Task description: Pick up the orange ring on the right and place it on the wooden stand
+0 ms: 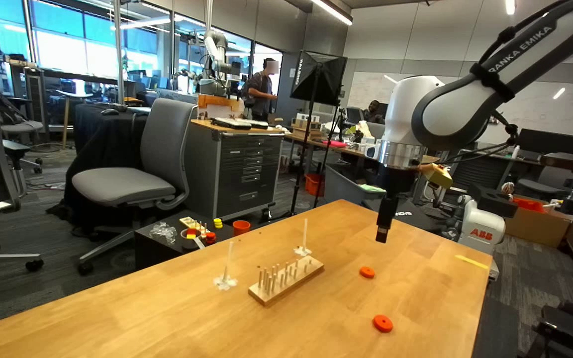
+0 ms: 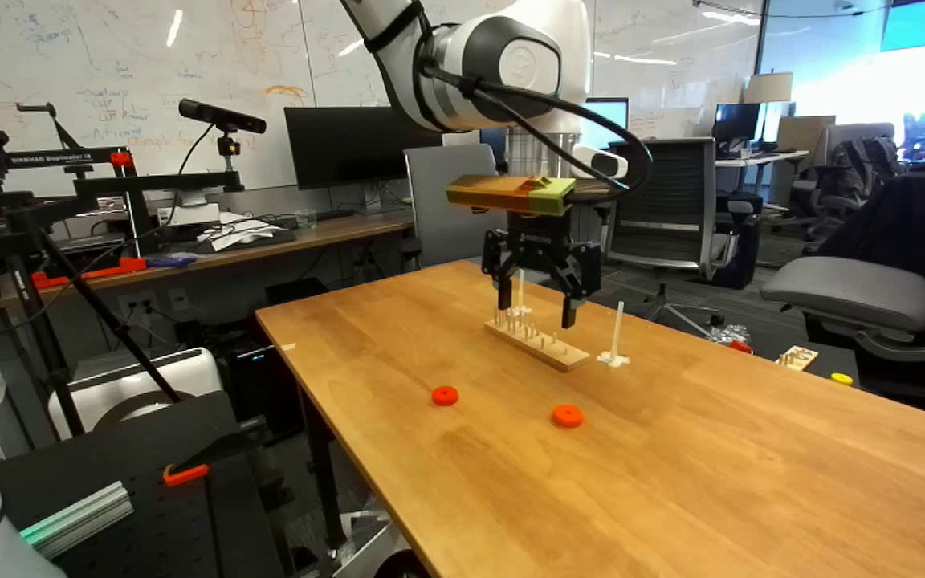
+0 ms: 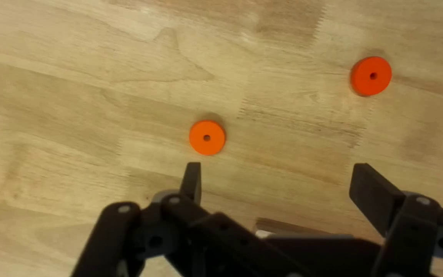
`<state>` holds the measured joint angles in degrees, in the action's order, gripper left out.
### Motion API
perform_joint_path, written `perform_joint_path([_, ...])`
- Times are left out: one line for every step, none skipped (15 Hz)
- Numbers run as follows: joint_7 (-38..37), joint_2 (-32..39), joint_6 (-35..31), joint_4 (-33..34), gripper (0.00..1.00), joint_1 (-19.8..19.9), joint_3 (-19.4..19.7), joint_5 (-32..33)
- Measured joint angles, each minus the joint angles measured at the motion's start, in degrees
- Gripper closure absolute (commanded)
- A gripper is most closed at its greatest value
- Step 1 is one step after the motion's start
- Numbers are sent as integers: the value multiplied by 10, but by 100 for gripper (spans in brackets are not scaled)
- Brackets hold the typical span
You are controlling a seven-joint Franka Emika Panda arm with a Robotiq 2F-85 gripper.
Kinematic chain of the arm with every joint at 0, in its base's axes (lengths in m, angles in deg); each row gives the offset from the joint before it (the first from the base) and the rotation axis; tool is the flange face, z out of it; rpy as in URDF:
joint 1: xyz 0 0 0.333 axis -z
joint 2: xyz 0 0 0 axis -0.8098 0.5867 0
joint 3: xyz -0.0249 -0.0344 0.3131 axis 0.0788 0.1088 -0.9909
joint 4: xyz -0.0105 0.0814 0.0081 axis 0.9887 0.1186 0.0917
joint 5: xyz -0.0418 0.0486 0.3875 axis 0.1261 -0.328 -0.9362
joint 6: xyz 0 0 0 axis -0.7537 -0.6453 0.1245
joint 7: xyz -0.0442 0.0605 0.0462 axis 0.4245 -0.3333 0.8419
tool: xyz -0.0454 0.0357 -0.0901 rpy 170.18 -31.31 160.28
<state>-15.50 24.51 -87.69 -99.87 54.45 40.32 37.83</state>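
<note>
1. We are seeing a ring lying flat on the table, apart from its twin; with the views differing, we are unable to tell which is the right one.
2. We are finding the stand resting near both.
3. We are seeing the end effector hanging above, fingers wide apart.

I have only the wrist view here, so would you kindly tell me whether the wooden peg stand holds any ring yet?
Observer: No; in an exterior view the wooden peg stand shows none.
Operator: Thank you; does anything else stand upright near it?
Observer: Yes, two thin pale rods stand upright near it.
Operator: And am I touching down anywhere?
Observer: No, in an exterior view the end effector hangs above the table.
</note>
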Motion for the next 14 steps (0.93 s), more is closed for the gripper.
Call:
perform_joint_path([-2, 8, 0, 6, 0, 5, 4, 0])
perform_joint_path([-4, 16, 0, 12, 0, 9, 7, 0])
perform_joint_path([-7, 25, 0, 18, 0, 12, 11, 0])
perform_joint_path([-11, 36, 0, 24, 0, 14, 14, 0])
perform_joint_path([-15, 46, 0, 31, 0, 16, 16, 0])
perform_joint_path([-21, 57, 1, 39, 0, 16, 18, 0])
perform_joint_path([-27, 68, 1, 47, 0, 16, 18, 0])
perform_joint_path([-27, 75, 1, 50, 0, 16, 18, 0])
perform_joint_path([-27, 78, 1, 50, 0, 16, 18, 0])
perform_joint_path([-27, 77, 1, 49, 0, 16, 18, 0])
perform_joint_path([-27, 77, 1, 49, 0, 16, 18, 0])
perform_joint_path([-27, 78, 1, 49, 0, 16, 18, 0])
perform_joint_path([-28, 79, 2, 49, 0, 16, 18, 0])
perform_joint_path([-31, 80, 2, 50, 0, 15, 18, 0])
